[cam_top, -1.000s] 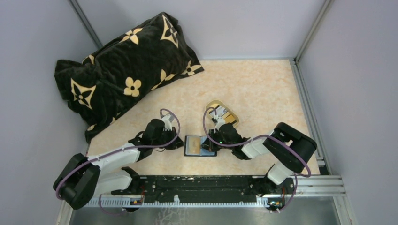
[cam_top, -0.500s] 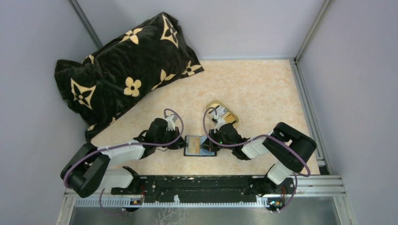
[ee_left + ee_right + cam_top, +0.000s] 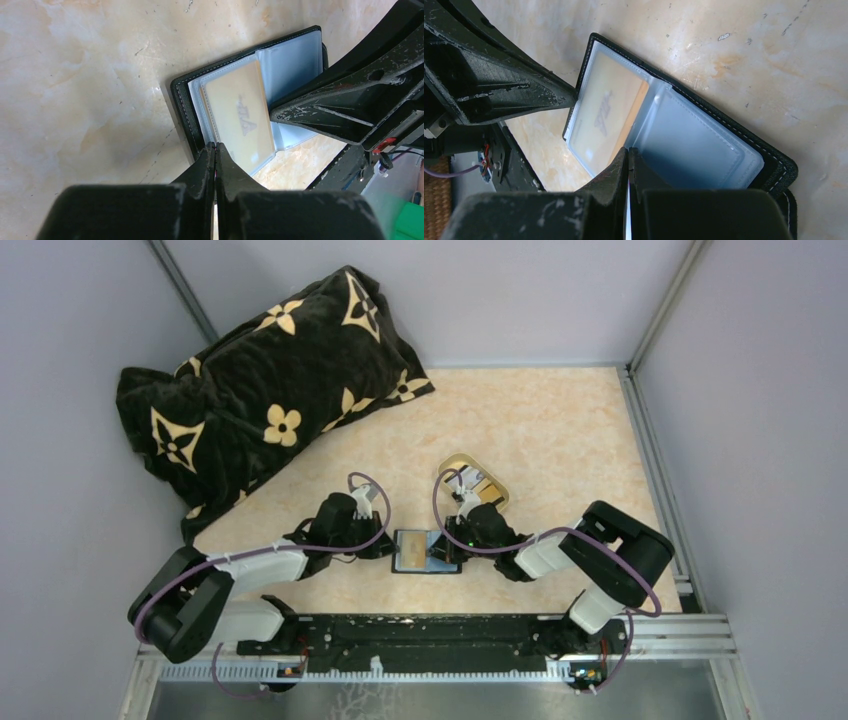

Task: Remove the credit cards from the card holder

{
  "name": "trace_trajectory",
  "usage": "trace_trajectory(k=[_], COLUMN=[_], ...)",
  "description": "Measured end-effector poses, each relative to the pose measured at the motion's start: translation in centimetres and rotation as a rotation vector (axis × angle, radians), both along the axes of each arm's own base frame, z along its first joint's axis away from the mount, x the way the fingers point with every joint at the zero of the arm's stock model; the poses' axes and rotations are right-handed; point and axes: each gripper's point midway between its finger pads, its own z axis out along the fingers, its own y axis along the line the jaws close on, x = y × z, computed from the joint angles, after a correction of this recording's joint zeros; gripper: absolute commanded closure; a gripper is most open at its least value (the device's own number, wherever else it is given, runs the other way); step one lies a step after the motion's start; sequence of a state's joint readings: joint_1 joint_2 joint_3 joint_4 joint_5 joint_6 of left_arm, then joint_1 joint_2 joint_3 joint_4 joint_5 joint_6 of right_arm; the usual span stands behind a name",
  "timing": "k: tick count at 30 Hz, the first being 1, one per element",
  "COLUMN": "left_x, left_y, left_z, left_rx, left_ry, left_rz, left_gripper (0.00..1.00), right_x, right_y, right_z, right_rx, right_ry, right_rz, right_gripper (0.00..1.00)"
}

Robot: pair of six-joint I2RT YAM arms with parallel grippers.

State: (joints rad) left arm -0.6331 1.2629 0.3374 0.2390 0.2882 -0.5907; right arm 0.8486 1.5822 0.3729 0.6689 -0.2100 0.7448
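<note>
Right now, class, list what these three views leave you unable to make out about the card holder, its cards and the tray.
- Left wrist view: whether the left gripper pinches a sleeve or only the edge of the card holder; the gripper itself hides the contact.
- Wrist views: how many credit cards are inside; frosted sleeves show only one, orange-yellow, print blurred.
- Top view: what lies in the tray; too small, partly behind the right arm.

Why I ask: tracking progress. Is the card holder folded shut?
No, the card holder lies spread open, an orange card showing inside.
</note>
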Motion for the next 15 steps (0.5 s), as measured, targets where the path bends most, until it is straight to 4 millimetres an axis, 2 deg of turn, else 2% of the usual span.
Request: trace_trajectory(k=[15], left_x=[-0.03], left_y=[-0.15], left_z=[-0.80], left_rx=[0.006], left_ry=[0.017], left_rz=[-0.007], left_gripper=[0.97], right_x=[-0.07], right_y=[-0.05], right_z=[-0.01], right_rx=[0.005], right_ry=[0.004], right_rz=[-0.004], right_gripper=[1.00])
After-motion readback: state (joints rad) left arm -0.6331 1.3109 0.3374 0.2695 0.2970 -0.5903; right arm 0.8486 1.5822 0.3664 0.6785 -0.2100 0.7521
